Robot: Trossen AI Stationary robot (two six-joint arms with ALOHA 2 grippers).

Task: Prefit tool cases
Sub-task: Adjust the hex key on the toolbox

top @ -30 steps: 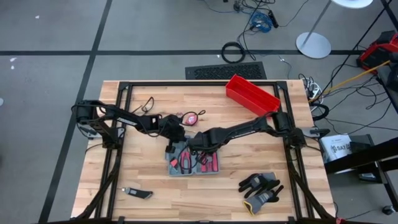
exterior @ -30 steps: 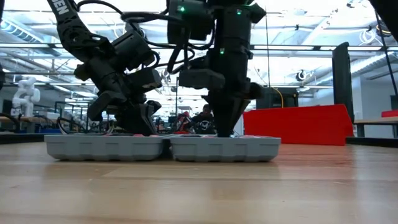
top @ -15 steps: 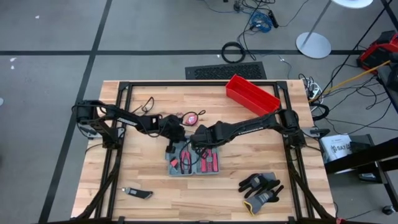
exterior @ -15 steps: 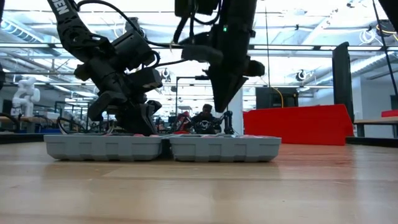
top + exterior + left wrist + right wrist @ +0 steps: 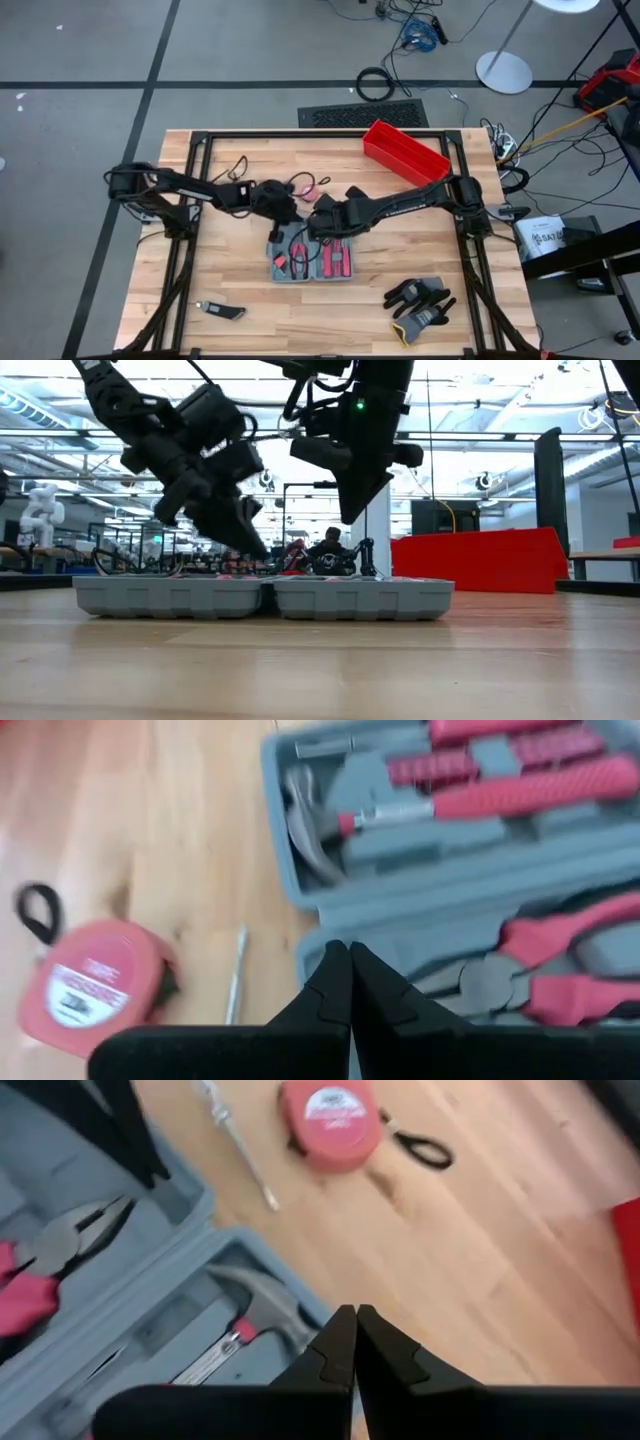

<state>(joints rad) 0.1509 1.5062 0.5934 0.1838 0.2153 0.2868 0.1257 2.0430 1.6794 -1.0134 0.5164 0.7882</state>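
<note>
now lying open and flat on the tabletop [image 5: 240, 290]: tool case [image 5: 312, 261], hammer [image 5: 320, 825] and pliers [image 5: 540, 982] in slots. above its far edge, left end effector [image 5: 349, 982] and right end effector [image 5: 354, 1342], both closed, empty. nearby, tape measure [image 5: 329, 1110].

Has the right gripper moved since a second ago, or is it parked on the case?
Yes. The right gripper, jaws shut, has lifted clear of the open tool case and now hangs above it.
</note>
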